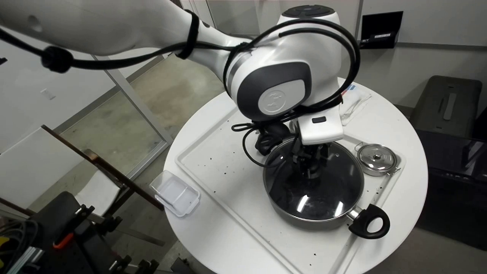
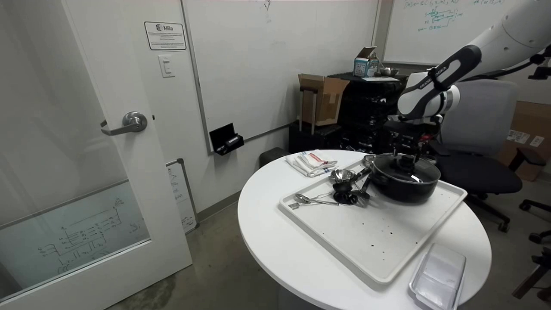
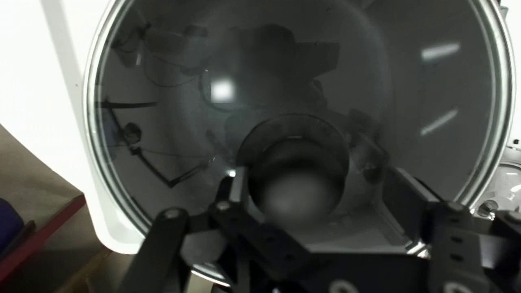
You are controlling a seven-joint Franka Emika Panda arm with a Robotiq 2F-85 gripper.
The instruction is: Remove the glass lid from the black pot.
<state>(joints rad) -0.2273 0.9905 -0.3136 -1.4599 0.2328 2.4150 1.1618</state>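
The glass lid (image 1: 323, 194) lies on the black pot (image 1: 304, 224), which stands on a tray. In an exterior view the lid (image 2: 394, 167) sits level on the pot (image 2: 404, 189). The lid's metal rim and glass (image 3: 305, 81) fill most of the wrist view. Its dark knob (image 3: 297, 183) stands between my fingers. My gripper (image 3: 319, 187) is open around the knob. The left finger in the wrist view is close to the knob or touching it; the right finger is apart from it. In both exterior views the gripper (image 1: 310, 156) is low over the lid's middle.
The white tray (image 2: 344, 254) has raised edges. A small silver pot (image 1: 376, 158) stands beside the black pot, near its long handle (image 1: 371, 222). Black and metal utensils (image 2: 346, 193) lie on the tray. A towel (image 2: 311, 163) and a clear plastic container (image 2: 439, 275) lie on the table.
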